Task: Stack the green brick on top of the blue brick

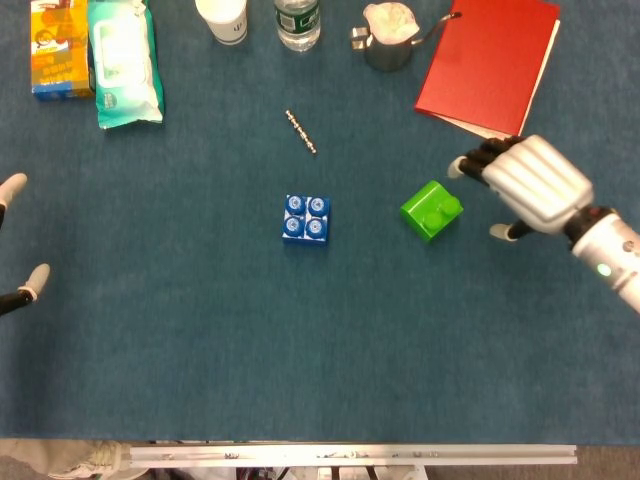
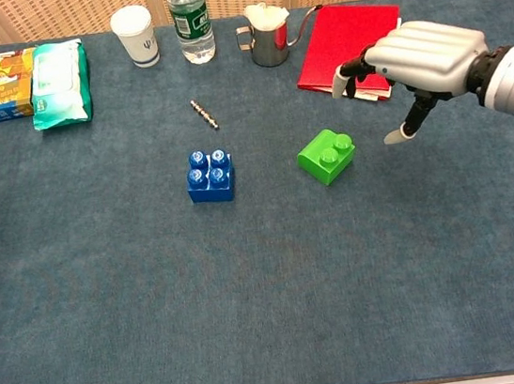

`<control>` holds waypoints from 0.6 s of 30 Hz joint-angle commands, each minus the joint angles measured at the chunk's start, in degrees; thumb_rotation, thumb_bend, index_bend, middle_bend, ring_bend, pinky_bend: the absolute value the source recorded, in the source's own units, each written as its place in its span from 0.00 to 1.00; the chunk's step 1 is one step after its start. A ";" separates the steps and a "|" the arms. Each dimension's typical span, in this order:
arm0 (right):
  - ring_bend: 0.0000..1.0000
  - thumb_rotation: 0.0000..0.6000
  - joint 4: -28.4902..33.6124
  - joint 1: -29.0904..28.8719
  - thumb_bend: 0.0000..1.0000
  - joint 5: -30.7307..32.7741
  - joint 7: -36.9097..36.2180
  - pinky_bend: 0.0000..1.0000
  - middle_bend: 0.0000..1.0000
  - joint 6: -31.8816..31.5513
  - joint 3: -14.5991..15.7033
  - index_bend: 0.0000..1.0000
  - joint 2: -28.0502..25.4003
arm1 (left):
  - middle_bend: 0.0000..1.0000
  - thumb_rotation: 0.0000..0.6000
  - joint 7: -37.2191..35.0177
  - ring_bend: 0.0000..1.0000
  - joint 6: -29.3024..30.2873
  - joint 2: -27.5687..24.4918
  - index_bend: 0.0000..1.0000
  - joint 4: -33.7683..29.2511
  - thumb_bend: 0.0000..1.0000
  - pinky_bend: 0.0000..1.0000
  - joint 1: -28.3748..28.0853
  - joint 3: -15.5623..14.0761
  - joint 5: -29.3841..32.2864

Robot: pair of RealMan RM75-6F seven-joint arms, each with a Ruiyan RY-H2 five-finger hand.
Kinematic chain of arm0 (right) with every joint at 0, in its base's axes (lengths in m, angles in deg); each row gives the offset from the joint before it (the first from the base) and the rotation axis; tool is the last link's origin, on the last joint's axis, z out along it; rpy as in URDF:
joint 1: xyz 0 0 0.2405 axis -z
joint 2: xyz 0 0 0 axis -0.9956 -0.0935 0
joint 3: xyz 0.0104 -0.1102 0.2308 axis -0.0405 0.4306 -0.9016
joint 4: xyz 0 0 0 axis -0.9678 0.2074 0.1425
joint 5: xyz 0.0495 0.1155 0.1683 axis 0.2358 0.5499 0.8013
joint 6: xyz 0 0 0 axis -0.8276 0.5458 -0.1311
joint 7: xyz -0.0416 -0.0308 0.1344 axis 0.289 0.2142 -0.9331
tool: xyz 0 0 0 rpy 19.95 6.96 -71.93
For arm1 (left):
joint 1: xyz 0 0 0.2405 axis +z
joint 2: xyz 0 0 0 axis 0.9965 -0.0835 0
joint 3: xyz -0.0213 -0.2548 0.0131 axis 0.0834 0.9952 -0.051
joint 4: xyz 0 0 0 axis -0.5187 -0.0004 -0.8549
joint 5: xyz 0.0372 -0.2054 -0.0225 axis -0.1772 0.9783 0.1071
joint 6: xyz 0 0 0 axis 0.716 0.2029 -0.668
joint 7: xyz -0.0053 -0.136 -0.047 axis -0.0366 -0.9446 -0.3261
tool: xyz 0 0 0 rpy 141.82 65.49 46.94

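The green brick [image 1: 432,210] [image 2: 326,155] lies on the blue cloth, right of centre, tilted a little. The blue brick [image 1: 306,219] [image 2: 209,175] stands studs up near the middle. My right hand [image 1: 528,183] [image 2: 417,57] hovers just right of the green brick, fingers spread and apart from it, holding nothing. Only two fingertips [image 1: 14,185] of my left hand show, at the head view's far left edge, spread and empty; the chest view does not show that hand.
Along the far edge stand a snack box [image 1: 57,48], a wipes pack [image 1: 122,60], a paper cup [image 1: 222,18], a water bottle [image 1: 297,22], a metal pitcher [image 1: 387,38] and a red folder [image 1: 490,62]. A small metal chain [image 1: 300,131] lies behind the blue brick.
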 commanded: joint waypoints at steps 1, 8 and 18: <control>0.30 1.00 -2.03 -1.61 0.05 2.16 1.95 0.45 0.39 1.76 -0.25 0.33 2.50 | 0.21 1.00 -0.41 0.18 -0.37 -0.28 0.13 -0.08 0.22 0.20 0.26 0.00 -0.33; 0.30 1.00 -5.62 -4.50 0.05 5.12 4.38 0.45 0.39 4.27 0.44 0.33 6.75 | 0.21 1.00 -2.27 0.18 -0.87 -1.04 0.13 -0.35 0.22 0.20 1.15 0.21 -1.19; 0.30 1.00 -9.84 -7.51 0.05 6.82 6.82 0.45 0.39 6.44 1.94 0.33 10.51 | 0.21 1.00 -4.28 0.18 -1.49 -1.89 0.13 -0.71 0.22 0.20 2.06 0.66 -1.95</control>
